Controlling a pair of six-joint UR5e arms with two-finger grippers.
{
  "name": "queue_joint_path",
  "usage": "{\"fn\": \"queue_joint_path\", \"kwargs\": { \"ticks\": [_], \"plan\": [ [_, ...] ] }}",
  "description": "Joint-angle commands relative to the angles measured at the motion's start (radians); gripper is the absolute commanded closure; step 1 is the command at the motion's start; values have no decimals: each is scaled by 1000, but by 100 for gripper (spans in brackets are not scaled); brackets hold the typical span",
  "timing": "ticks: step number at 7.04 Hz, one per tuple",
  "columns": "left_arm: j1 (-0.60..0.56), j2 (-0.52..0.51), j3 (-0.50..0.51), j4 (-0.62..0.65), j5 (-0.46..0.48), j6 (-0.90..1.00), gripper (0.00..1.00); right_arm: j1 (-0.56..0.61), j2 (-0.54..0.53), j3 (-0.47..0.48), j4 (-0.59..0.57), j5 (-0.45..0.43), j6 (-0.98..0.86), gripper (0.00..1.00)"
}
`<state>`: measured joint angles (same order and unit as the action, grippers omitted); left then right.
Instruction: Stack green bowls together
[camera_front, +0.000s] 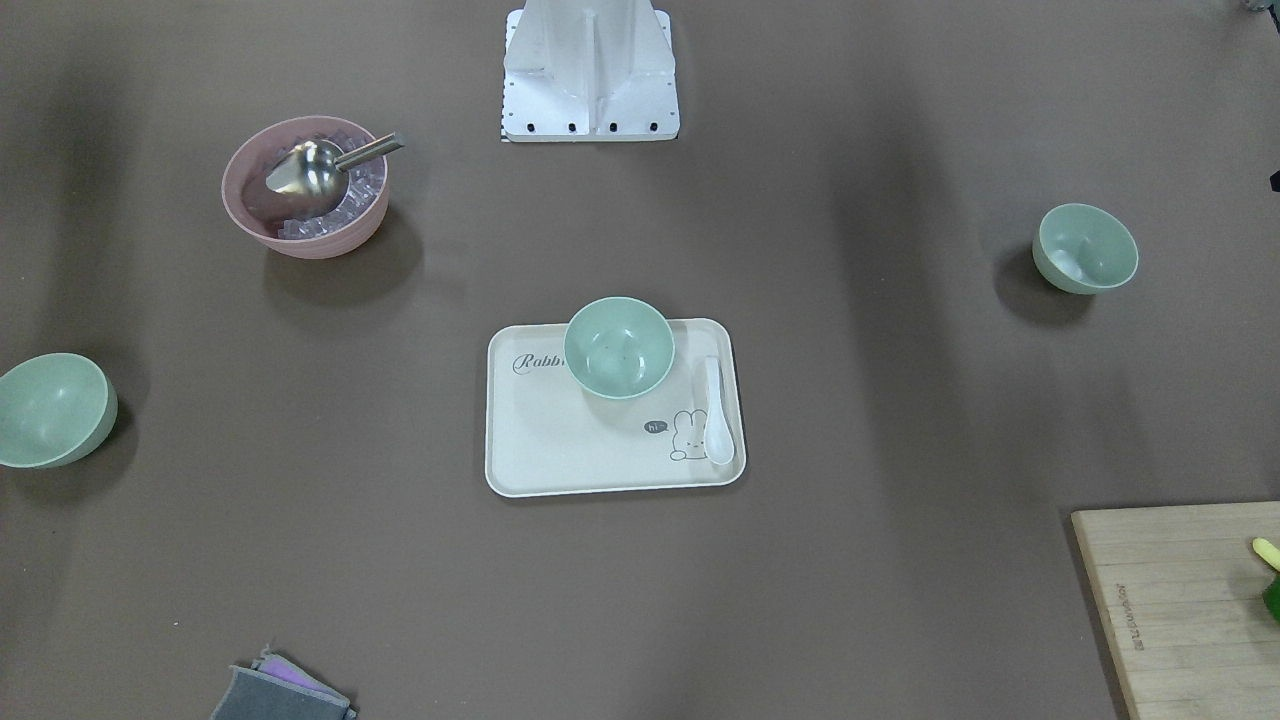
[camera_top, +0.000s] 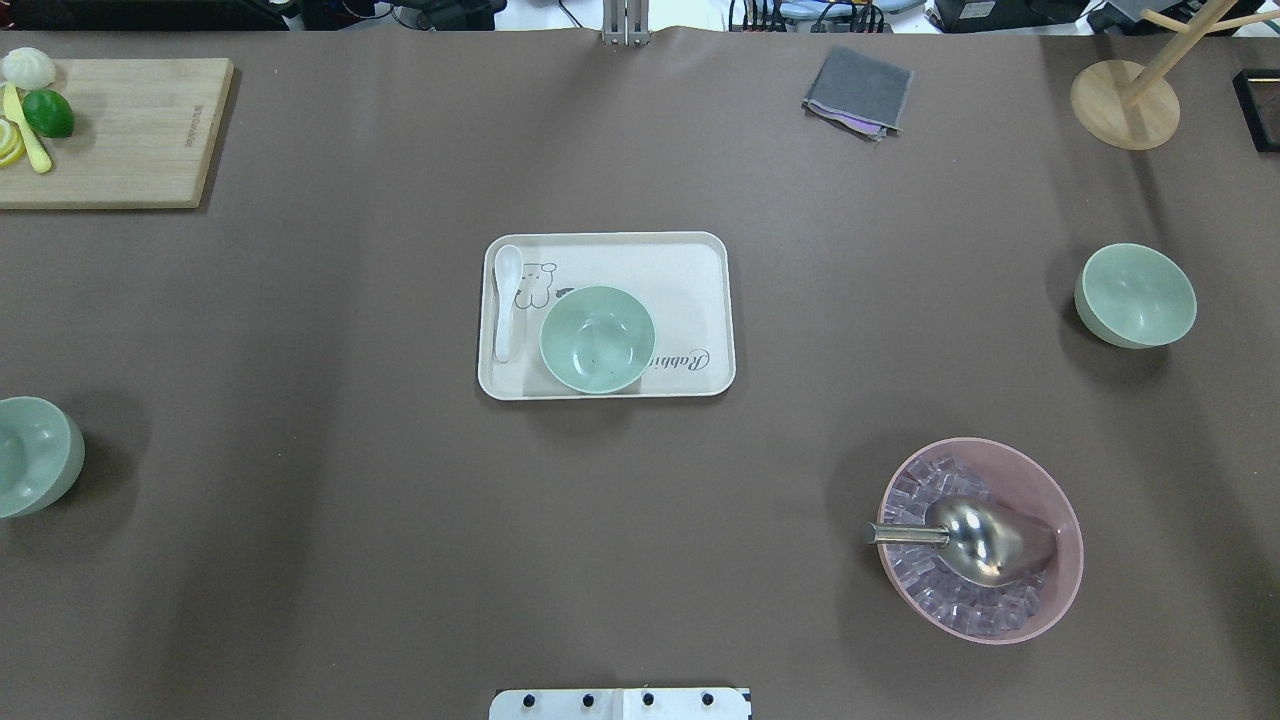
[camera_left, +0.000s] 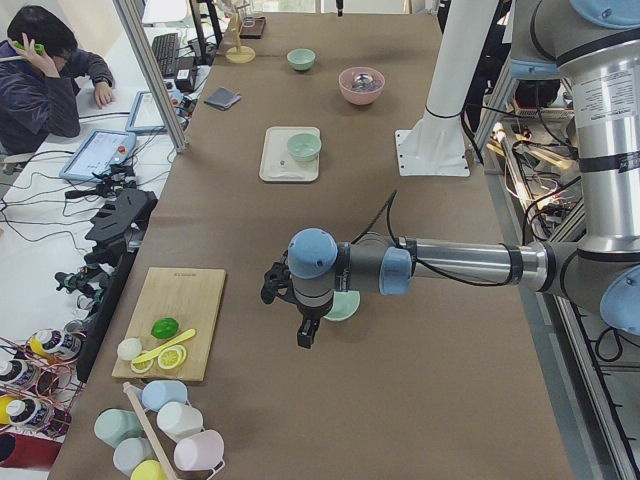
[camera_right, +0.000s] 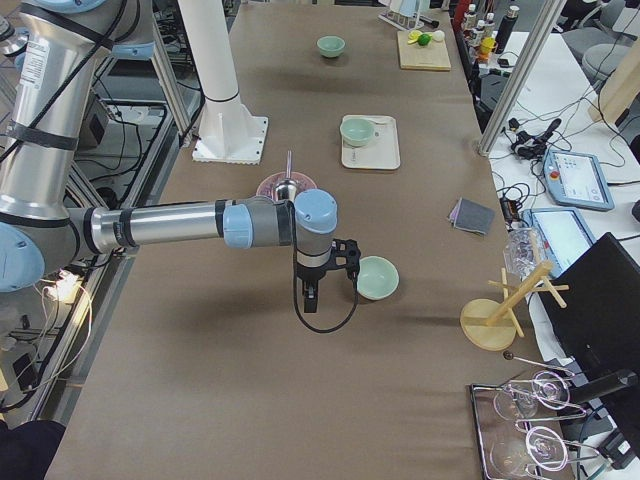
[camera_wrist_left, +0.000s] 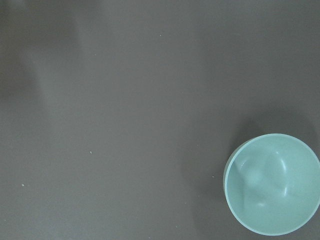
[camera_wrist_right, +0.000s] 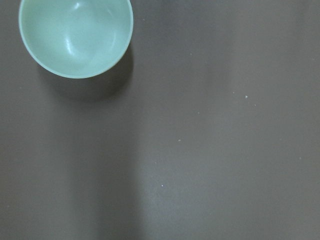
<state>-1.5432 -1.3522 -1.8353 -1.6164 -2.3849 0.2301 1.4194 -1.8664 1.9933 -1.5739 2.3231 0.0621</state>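
Note:
Three pale mint-green bowls stand apart and upright. One sits on the cream tray at mid-table. One is at the table's left edge and shows in the left wrist view. One is at the far right and shows in the right wrist view. My left gripper hangs above the table beside the left bowl. My right gripper hangs beside the right bowl. Both show only in side views; I cannot tell whether they are open or shut.
A pink bowl with ice cubes and a metal scoop stands near right. A white spoon lies on the tray. A cutting board with fruit, a grey cloth and a wooden stand are along the far edge.

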Motion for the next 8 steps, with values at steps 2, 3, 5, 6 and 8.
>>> {"fn": "queue_joint_path", "kwargs": {
  "ticks": [2,3,5,6,8],
  "plan": [
    [-2,-59,-22,-136,7,9,2,19,-5,5,284,10,13,0],
    [-2,-83,16,-281,10,-12,2,24,-4,16,293,22,12,0],
    [-2,-70,15,-359,1,-80,2,24,19,30,293,50,13,0],
    [0,-53,52,-447,1,-84,2,23,26,30,292,36,13,0],
    [53,-27,74,-499,-23,-220,2,13,12,-1,288,50,101,0]
  ]
}}
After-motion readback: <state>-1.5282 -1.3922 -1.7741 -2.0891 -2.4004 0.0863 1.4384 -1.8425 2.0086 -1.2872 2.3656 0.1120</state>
